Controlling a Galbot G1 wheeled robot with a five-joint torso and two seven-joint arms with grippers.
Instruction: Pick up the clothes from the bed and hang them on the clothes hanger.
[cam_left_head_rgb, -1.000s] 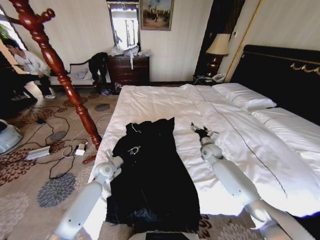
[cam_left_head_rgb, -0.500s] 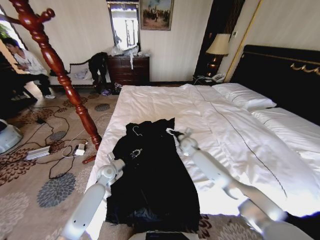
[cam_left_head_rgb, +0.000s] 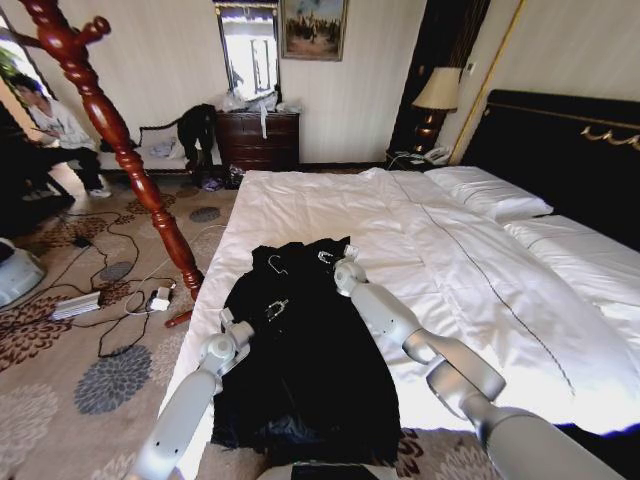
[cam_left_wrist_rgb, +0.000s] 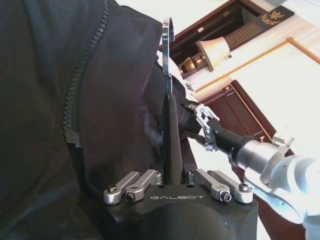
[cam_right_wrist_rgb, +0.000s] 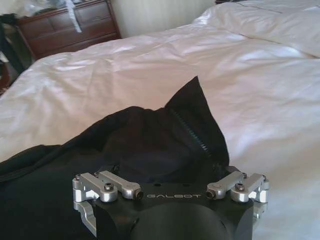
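1. The clothes (cam_left_head_rgb: 305, 345), 1 long black garment, lie flat along the near left part of the bed (cam_left_head_rgb: 450, 260), collar end toward the middle of the frame and hem at the lower edge.
2. The left gripper (cam_left_head_rgb: 270, 308) sits over the upper left part of the garment, its pale arm rising from the lower left of the head view and bending slightly inward.
3. In the left wrist view the left gripper (cam_left_wrist_rgb: 167, 125) has its fingers drawn narrow on the black neck of a coat hanger whose metal hook (cam_left_wrist_rgb: 167, 47) stands straight above them, against the zippered black fabric.
4. The right arm reaches from the lower right of the head view diagonally up and left, elbow bent low, and the right gripper (cam_left_head_rgb: 328, 256) rests at the garment's collar edge, near the frame's centre.
5. In the right wrist view the right gripper (cam_right_wrist_rgb: 170, 172) is low over a raised peak of black cloth with a zipper; its fingers stand wide open.
6. The clothes hanger (cam_left_head_rgb: 120, 150), a red-brown turned-wood stand, leans across the upper left of the head view, beside the bed on the patterned carpet.
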